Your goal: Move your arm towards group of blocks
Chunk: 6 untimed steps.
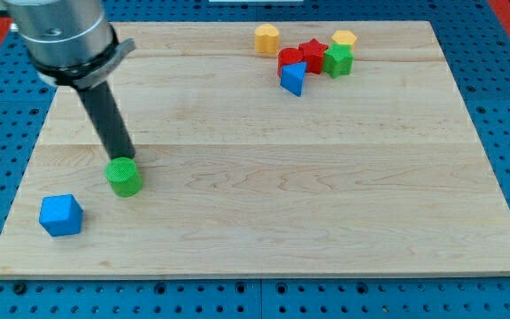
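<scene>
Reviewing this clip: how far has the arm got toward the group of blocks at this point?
Barely started, it seems. My tip sits at the view's lower left, right behind the green cylinder, with the blue cube nearby. The group, a yellow block, red star, another red block, green block, second yellow block and blue block, lies at the view's top right. The whole crossing remains.

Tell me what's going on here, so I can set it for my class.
A robot arm with a dark rod is working on a wooden board. My tip sits right at the green cylinder near the view's left, with a blue cube further left. The group of blocks lies far off at the view's top: yellow, red, green and blue pieces clustered together. The tip has not reached them.
</scene>
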Motion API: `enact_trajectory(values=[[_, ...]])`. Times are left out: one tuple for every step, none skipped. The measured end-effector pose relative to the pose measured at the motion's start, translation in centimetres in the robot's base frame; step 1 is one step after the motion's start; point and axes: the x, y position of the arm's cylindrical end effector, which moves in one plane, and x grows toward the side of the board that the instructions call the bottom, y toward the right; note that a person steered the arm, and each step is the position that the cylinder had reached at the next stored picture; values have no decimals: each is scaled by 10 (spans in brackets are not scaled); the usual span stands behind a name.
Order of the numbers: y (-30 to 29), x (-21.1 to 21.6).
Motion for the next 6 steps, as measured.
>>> enact_trajectory(values=[[22,18],[11,57],[-12,59],[22,55],[97,33],[185,-4]])
